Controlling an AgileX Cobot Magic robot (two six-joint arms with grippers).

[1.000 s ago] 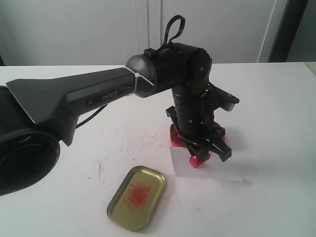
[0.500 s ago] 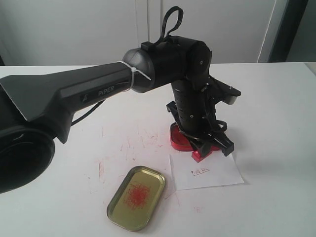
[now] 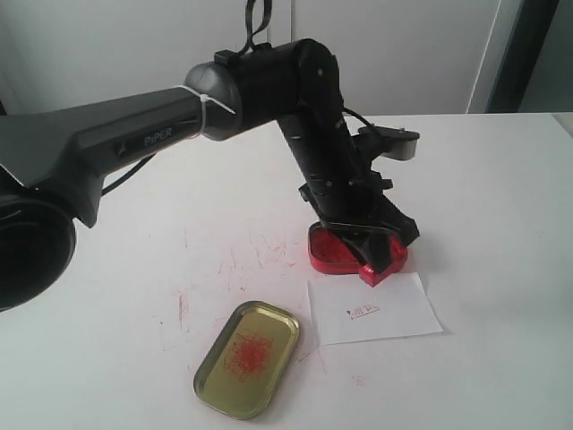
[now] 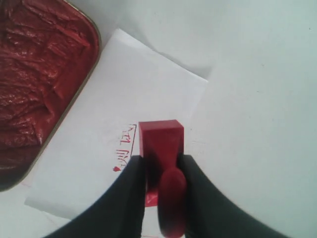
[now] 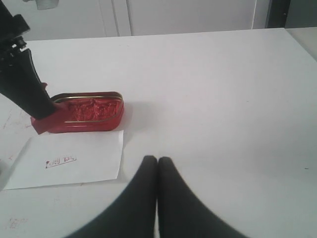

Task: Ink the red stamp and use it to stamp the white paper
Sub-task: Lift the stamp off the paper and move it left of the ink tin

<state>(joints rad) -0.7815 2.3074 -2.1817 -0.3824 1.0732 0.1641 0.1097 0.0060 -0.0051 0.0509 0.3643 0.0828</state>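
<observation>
The red stamp (image 3: pixel 380 269) (image 4: pixel 160 144) is pinched between the fingers of my left gripper (image 3: pixel 376 258) (image 4: pixel 161 163), which is shut on it. It hangs over the far edge of the white paper (image 3: pixel 394 313) (image 4: pixel 148 89), just beside the red print mark (image 3: pixel 363 311) (image 4: pixel 125 148). The open red ink tin (image 3: pixel 329 251) (image 4: pixel 34 84) (image 5: pixel 89 114) sits right behind the paper. My right gripper (image 5: pixel 157 160) is shut on nothing, high over bare table to the right of the paper (image 5: pixel 84 158); it does not show in the exterior view.
A gold oval tin lid (image 3: pixel 248 356) smeared with red lies at the front left of the paper. Red scratch marks (image 3: pixel 251 255) streak the white tabletop. The long left arm (image 3: pixel 134 134) spans the scene from the left.
The left gripper has lifted the stamp off the paper and drawn it back toward the ink tin, uncovering the red print. The arm has swung up and leans over more.
</observation>
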